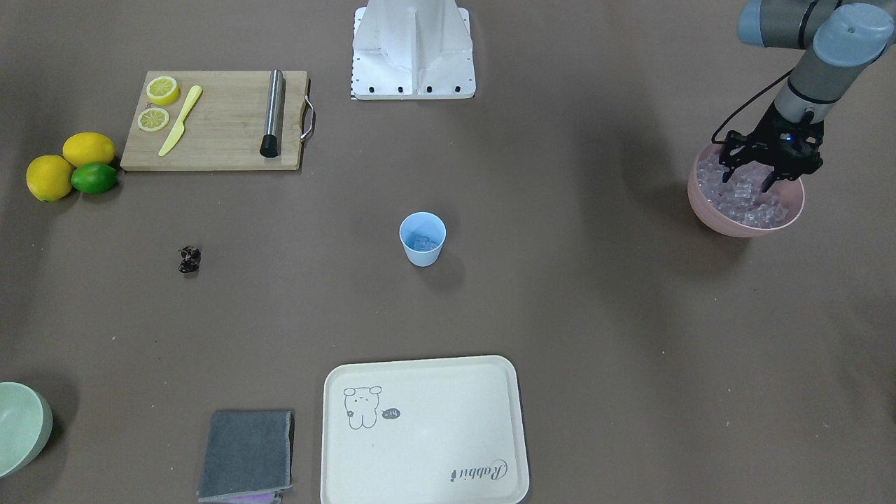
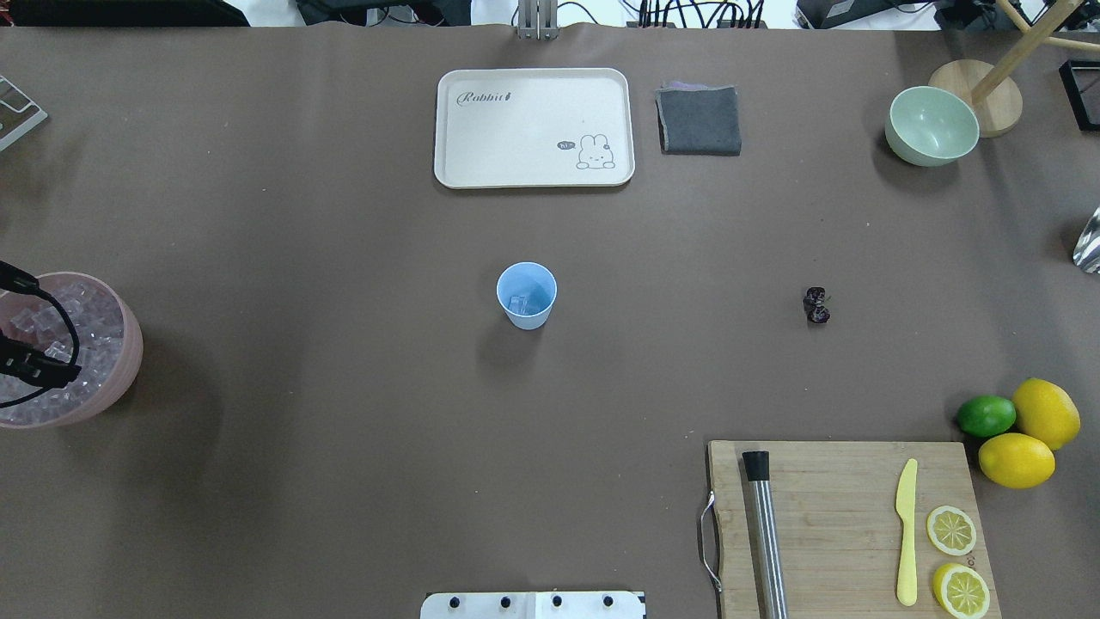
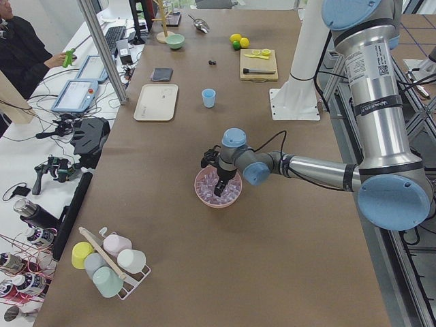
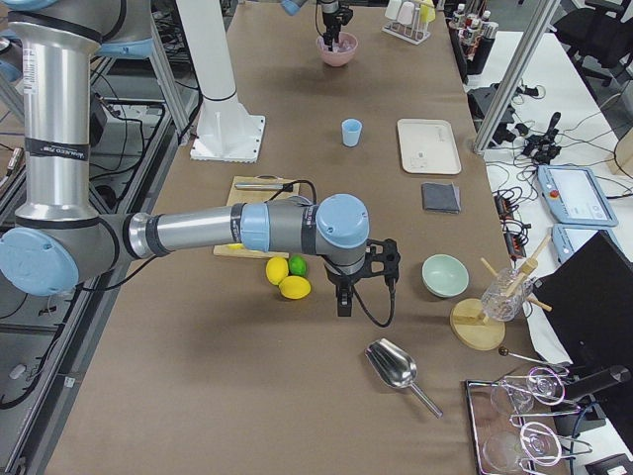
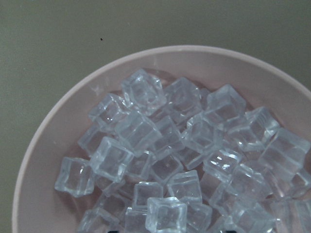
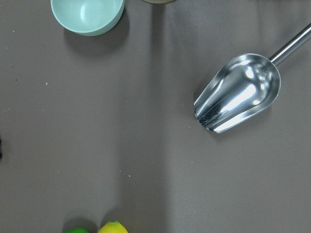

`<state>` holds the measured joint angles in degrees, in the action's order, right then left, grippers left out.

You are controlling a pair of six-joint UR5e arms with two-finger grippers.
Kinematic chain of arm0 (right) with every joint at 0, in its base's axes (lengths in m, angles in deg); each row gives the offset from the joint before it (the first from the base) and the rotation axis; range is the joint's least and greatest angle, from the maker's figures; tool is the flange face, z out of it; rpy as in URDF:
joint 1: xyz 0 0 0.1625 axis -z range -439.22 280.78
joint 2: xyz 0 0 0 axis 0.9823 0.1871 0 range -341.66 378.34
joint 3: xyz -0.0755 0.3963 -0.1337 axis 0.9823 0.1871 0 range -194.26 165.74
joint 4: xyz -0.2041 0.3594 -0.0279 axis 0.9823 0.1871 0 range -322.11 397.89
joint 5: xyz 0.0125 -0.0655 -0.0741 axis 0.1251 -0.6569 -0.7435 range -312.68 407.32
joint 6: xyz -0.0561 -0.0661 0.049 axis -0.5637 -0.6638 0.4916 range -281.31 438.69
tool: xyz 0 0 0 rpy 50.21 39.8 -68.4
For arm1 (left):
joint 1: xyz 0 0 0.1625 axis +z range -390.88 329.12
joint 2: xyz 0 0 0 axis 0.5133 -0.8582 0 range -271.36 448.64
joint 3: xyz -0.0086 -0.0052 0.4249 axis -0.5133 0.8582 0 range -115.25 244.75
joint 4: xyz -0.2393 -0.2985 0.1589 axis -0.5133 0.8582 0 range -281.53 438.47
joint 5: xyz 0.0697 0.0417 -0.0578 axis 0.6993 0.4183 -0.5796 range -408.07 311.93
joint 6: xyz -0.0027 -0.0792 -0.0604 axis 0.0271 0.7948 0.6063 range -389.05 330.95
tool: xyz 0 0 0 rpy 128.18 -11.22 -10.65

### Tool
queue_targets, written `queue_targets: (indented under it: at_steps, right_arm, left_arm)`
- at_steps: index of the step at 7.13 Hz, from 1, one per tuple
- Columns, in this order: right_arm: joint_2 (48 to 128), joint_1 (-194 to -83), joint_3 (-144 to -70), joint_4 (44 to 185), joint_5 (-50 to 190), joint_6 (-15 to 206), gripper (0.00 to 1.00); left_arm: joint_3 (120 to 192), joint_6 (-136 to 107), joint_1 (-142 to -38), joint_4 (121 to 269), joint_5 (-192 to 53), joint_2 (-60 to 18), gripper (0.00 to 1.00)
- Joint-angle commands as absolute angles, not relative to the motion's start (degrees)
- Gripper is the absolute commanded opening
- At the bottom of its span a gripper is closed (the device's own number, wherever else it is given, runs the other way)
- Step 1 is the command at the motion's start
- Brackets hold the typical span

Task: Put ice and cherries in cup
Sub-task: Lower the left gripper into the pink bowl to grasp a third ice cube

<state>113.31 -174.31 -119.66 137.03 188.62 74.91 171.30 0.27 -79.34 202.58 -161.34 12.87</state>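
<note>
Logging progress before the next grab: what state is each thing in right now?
cup: upright, a few cubes of ice inside.
pink bowl: upright, heaped with more ice.
cherries: lying loose, apart from the cup.
left gripper: open, fingers just above the pink bowl's ice.
right gripper: open.
</note>
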Motion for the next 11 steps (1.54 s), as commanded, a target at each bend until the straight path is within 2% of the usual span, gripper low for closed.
queue_targets:
  at_steps: [1, 4, 6, 7, 9, 11]
  right_arm:
    - [113.35, -174.31, -119.73, 137.03, 188.65, 74.91, 1.0]
    - [113.35, -174.31, -120.08, 137.03, 188.56, 74.91, 1.0]
    - [113.44, -174.31, -120.17, 137.03, 188.56, 74.99, 1.0]
    - [113.44, -174.31, -120.17, 137.03, 188.56, 74.91, 1.0]
    - [113.61, -174.31, -120.17, 137.03, 188.56, 74.91, 1.0]
    - [113.7, -174.31, -120.52, 137.03, 188.56, 74.91, 1.0]
  left_arm:
    - [170.31, 0.22, -79.31, 202.57, -161.28, 12.09, 0.69]
    - [170.39, 0.22, -79.4, 202.66, -161.28, 12.88, 0.69]
    - [170.48, 0.22, -79.4, 202.66, -161.28, 12.79, 0.58]
    - [170.57, 0.22, -79.31, 202.66, -161.28, 12.79, 0.58]
    - [170.48, 0.31, -79.22, 202.66, -161.28, 12.79, 0.49]
    - [170.74, 0.22, -79.31, 202.66, -161.28, 12.79, 0.14]
